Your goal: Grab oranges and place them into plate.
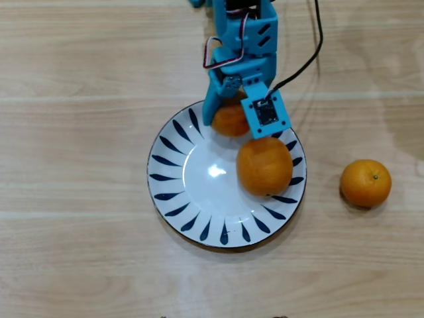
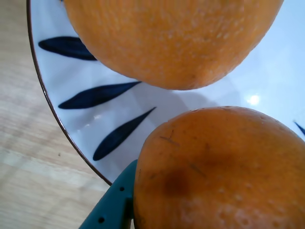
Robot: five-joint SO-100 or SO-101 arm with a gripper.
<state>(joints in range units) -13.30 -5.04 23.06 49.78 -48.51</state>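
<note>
The white plate [image 1: 173,192] with dark blue rim strokes lies mid-table. The larger orange [image 1: 265,165] rests on its right half. My blue gripper [image 1: 233,119] comes in from the top and is shut on a smaller orange [image 1: 230,122] over the plate's upper rim. A third orange [image 1: 366,183] sits on the table to the right of the plate. In the wrist view the held orange [image 2: 224,171] fills the bottom, with a teal finger [image 2: 112,205] against its left side. The larger orange [image 2: 171,38] is just beyond it on the plate [image 2: 62,71].
The surface is a light wooden table [image 1: 79,252]. A black cable [image 1: 311,53] runs from the arm at the top right. The left half of the plate holds nothing.
</note>
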